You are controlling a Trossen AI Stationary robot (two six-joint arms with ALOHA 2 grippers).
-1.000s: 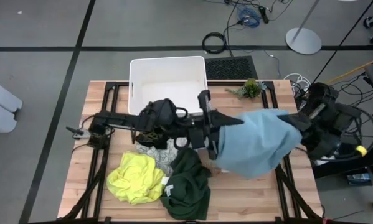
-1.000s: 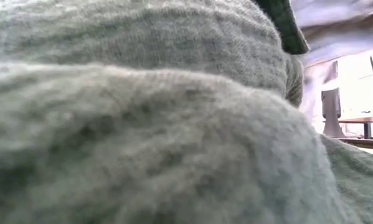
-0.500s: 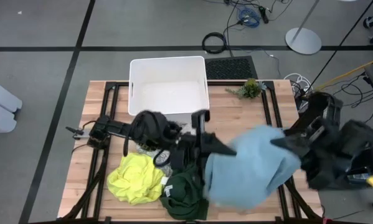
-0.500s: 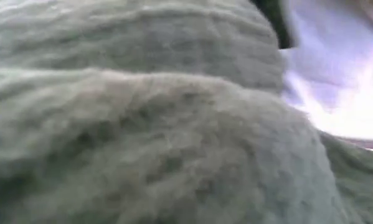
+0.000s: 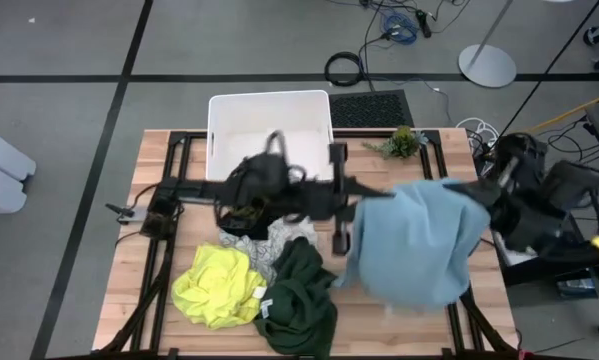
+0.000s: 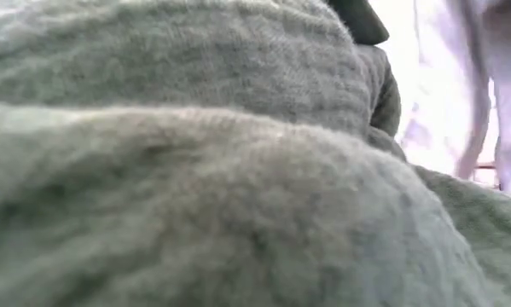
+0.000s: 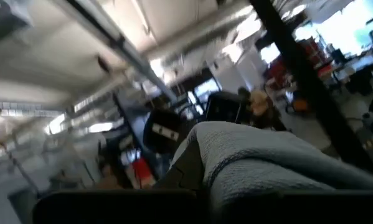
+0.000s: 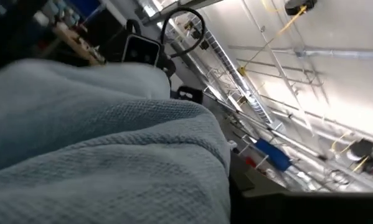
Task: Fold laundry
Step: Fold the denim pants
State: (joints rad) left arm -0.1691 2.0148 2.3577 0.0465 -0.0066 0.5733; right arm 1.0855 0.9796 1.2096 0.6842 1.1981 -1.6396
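Overhead and wrist views. Both grippers were clenched on the light blue garment (image 5: 411, 245), the left gripper (image 5: 362, 200) at one upper corner and the right gripper (image 5: 476, 195) at the other, holding it spread and hanging above the right half of the table (image 5: 379, 165). To fold well, the corners should probably be kept level and taut and the cloth laid flat on bare wood, away from the pile. Counted: one blue garment, one yellow garment (image 5: 219, 285), one dark green garment (image 5: 299, 295), one patterned white garment (image 5: 247, 246), one black garment (image 5: 254, 185), one white bin (image 5: 269, 125).
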